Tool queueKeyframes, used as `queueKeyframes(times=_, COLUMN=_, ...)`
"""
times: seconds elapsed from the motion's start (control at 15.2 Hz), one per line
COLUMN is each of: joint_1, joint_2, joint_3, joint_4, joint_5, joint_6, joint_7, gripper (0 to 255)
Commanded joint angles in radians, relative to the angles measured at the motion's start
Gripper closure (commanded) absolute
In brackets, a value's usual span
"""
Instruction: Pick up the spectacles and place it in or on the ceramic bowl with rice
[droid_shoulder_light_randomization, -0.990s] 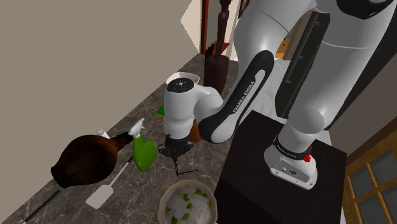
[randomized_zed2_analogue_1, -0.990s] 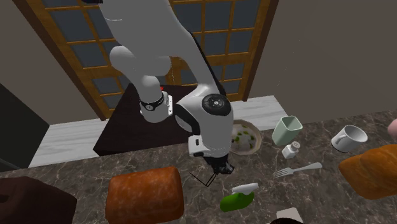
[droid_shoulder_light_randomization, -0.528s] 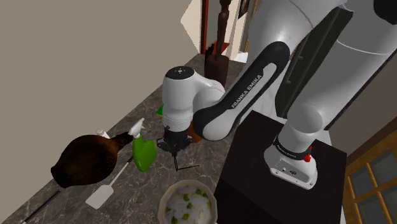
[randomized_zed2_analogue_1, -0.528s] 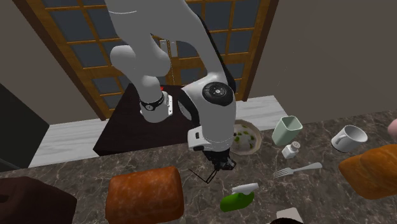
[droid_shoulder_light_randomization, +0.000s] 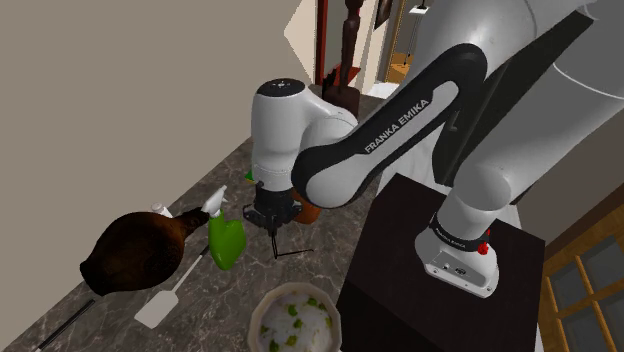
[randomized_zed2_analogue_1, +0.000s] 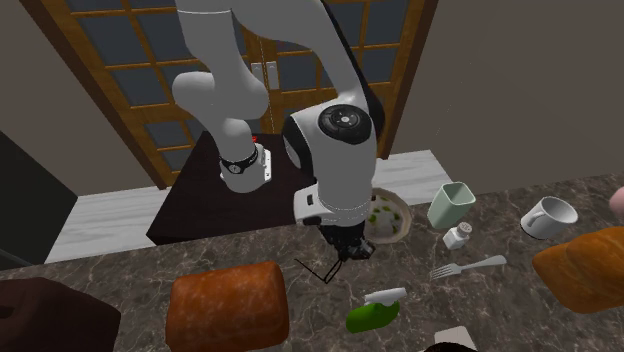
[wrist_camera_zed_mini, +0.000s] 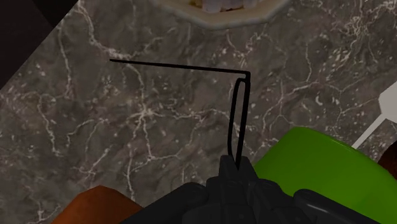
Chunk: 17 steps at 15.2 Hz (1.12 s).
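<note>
Green spray bottle (wrist_camera_zed_mini: 318, 168) close beside the gripper (wrist_camera_zed_mini: 236, 173), rice bowl (wrist_camera_zed_mini: 197, 13) just ahead; the jaws are pinched tight on the spectacles (wrist_camera_zed_mini: 184, 67), which jut forward from them.

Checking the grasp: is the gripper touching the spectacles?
Touching. The wrist view shows the gripper shut on the spectacles, their rim pinched with no gap.

dark veined marble table (droid_shoulder_light_randomization: 185, 185) meets a plain beige wall (droid_shoulder_light_randomization: 110, 80) in the shoulder view's upper left; a wood-framed window (randomized_zed2_analogue_1: 120, 90) (blue-grey panes) crosses the second exterior view's top.
</note>
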Motion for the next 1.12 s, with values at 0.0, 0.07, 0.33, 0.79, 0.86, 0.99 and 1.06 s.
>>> queueKeyframes(times=0.0, joint_1=0.016, joint_2=-0.034, joint_3=-0.017, joint_4=0.01, joint_5=0.031, joint_6=-0.038, joint_7=-0.021, gripper=255)
queueKeyframes(times=0.07, joint_1=0.022, joint_2=-0.049, joint_3=-0.025, joint_4=0.015, joint_5=0.042, joint_6=-0.055, joint_7=-0.029, gripper=255)
queueKeyframes(times=0.33, joint_1=0.043, joint_2=-0.101, joint_3=-0.057, joint_4=0.038, joint_5=0.073, joint_6=-0.124, joint_7=-0.053, gripper=255)
queueKeyframes(times=0.79, joint_1=0.089, joint_2=-0.156, joint_3=-0.032, joint_4=0.069, joint_5=0.107, joint_6=-0.189, joint_7=0.006, gripper=255)
queueKeyframes(times=0.86, joint_1=0.098, joint_2=-0.16, joint_3=-0.014, joint_4=0.074, joint_5=0.111, joint_6=-0.193, joint_7=0.031, gripper=255)
queueKeyframes(times=0.99, joint_1=0.113, joint_2=-0.165, joint_3=0.023, joint_4=0.088, joint_5=0.115, joint_6=-0.201, joint_7=0.083, gripper=255)
queueKeyframes(times=1.06, joint_1=0.12, joint_2=-0.166, joint_3=0.043, joint_4=0.097, joint_5=0.116, joint_6=-0.205, joint_7=0.11, gripper=255)
